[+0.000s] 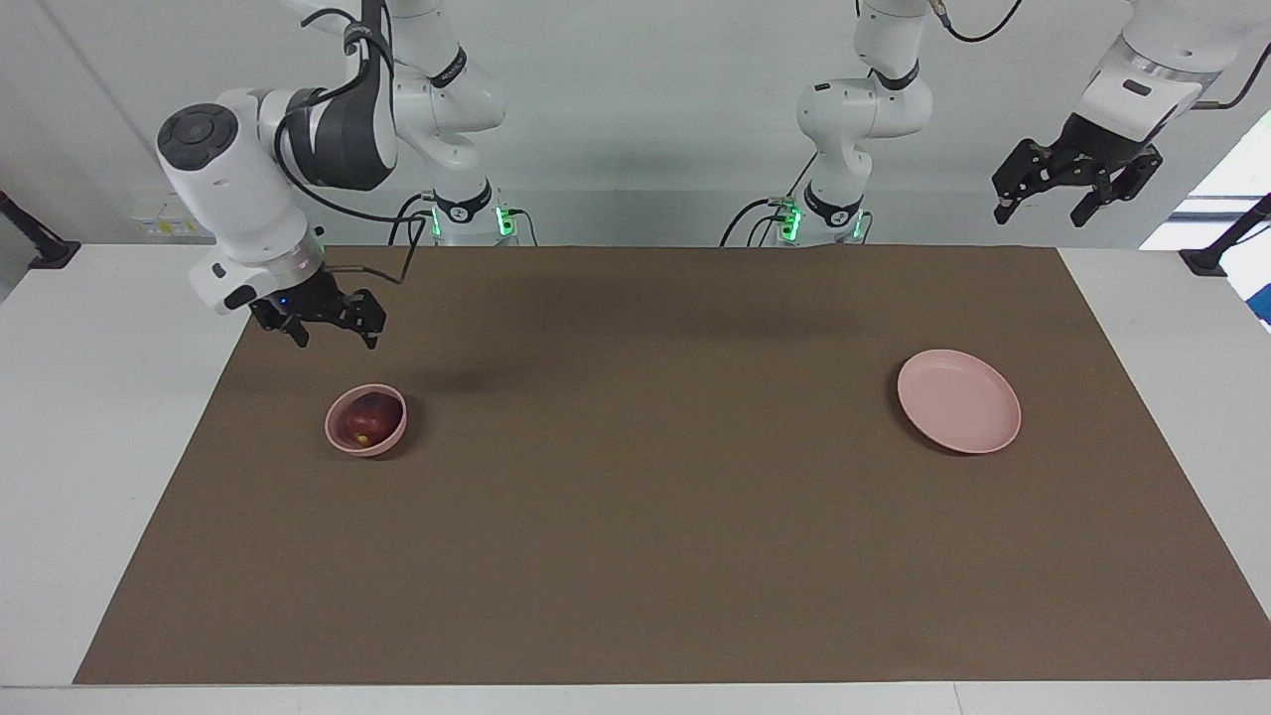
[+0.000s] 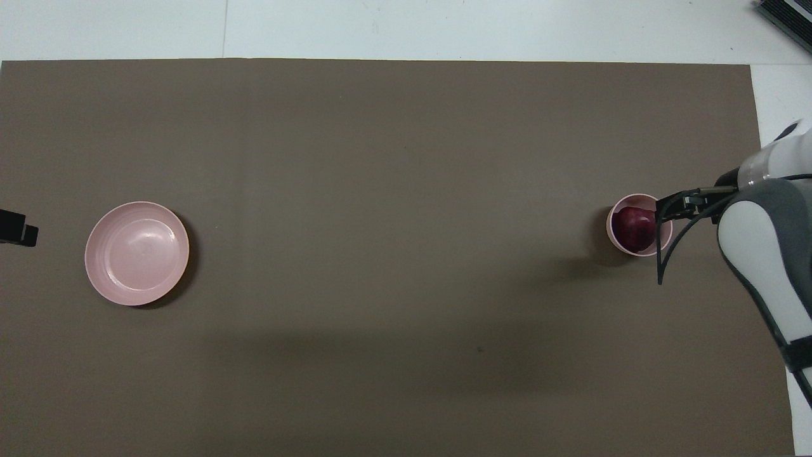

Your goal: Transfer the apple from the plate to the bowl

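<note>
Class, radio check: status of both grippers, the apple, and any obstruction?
Right gripper open, raised near bowl. Left gripper open, waiting high. Apple in bowl, plate bare. No obstruction.

From my console the brown mat (image 1: 635,516) lies bare between the bowl (image 1: 365,421) and the plate (image 1: 958,400) — well apart, one toward each arm's end, so I have free passage across the middle. Over the bowl, which holds the apple (image 1: 367,418), the right gripper (image 1: 332,336) hangs with fingers spread — the one thing crowding that approach. The left gripper (image 1: 1043,207) hangs high off the mat's edge, fingers apart, leaving the plate unobstructed from above.
</note>
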